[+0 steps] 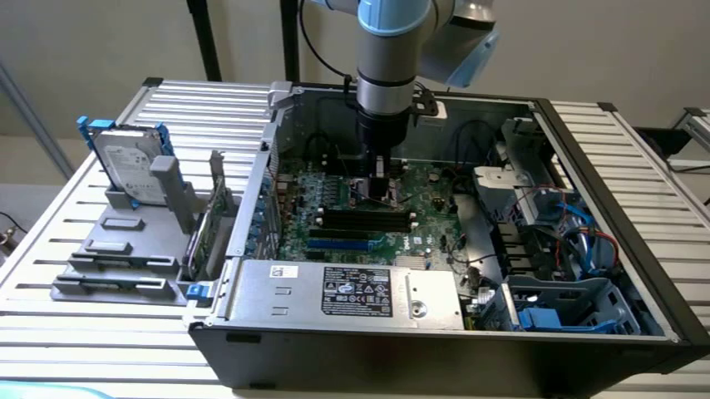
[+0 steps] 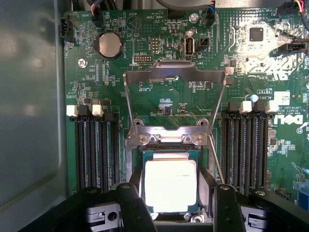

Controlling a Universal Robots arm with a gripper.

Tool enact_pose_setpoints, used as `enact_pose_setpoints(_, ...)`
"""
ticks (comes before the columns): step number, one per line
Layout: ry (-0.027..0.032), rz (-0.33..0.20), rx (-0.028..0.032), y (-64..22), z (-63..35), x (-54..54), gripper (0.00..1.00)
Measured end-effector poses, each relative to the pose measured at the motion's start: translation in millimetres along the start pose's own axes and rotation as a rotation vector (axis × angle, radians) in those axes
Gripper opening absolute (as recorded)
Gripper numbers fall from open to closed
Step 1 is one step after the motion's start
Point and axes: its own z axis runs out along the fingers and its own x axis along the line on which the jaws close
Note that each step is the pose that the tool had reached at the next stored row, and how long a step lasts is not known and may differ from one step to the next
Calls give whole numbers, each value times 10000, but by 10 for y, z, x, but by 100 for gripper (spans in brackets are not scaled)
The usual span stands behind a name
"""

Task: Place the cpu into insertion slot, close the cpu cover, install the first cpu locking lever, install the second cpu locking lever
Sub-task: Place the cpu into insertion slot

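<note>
So the chip [image 2: 170, 186] is seen sitting flat in the socket [image 2: 136, 166], shiny side up, with a thin dark border of socket showing along its edges. The cover [image 2: 174, 70] is stood open on its hinge, just past the chip edge that faces away from the fingers [image 2: 130, 208]. The chip is uncovered, and green board can be seen through the cover's window.

The fingers are spread wide, one just beside each of two opposite chip edges. Whether those edges are actually touched can't be told.

A thin metal lever [image 2: 217, 159] is slanted along one side of the socket, between it and a bank of memory slots [image 2: 246, 145]. A second bank [image 2: 94, 150] is set on the other side, so not much sideways room is given. More open board is found beyond the raised cover, up to a coin battery [image 2: 108, 44].

In the exterior view the arm [image 1: 388, 50] is reached straight down into the open computer case [image 1: 444, 357], well clear of its walls. A grey power box [image 1: 344, 291] is set along the wall nearest the camera. The case is laid on a slatted counter [image 1: 111, 349], and a hard drive [image 1: 125, 158] is stood in a rack on the exterior view's left.
</note>
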Motion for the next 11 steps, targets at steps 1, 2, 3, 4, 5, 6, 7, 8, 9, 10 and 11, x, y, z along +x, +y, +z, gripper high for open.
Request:
enact_pose_setpoints(1,-2,0,-5,0,1,3,55)
enact_pose_setpoints(2,-6,0,-9,-1,1,5,55)
enact_pose_setpoints(3,-9,0,-14,-1,2,8,55)
enact_pose_setpoints(4,-15,-1,-19,-1,2,10,55)
enact_pose_setpoints(5,-22,-2,-26,-1,3,12,55)
enact_pose_setpoints(6,-32,-2,-32,-1,4,12,55)
enact_pose_setpoints(7,-43,-2,-38,-1,4,13,55)
enact_pose_setpoints(8,-56,-3,-43,-1,5,13,55)
enact_pose_setpoints(9,-68,-3,-49,-1,5,13,55)
enact_pose_setpoints(10,-81,-4,-55,-1,6,13,55)
enact_pose_setpoints(11,-93,-5,-63,-1,7,13,55)
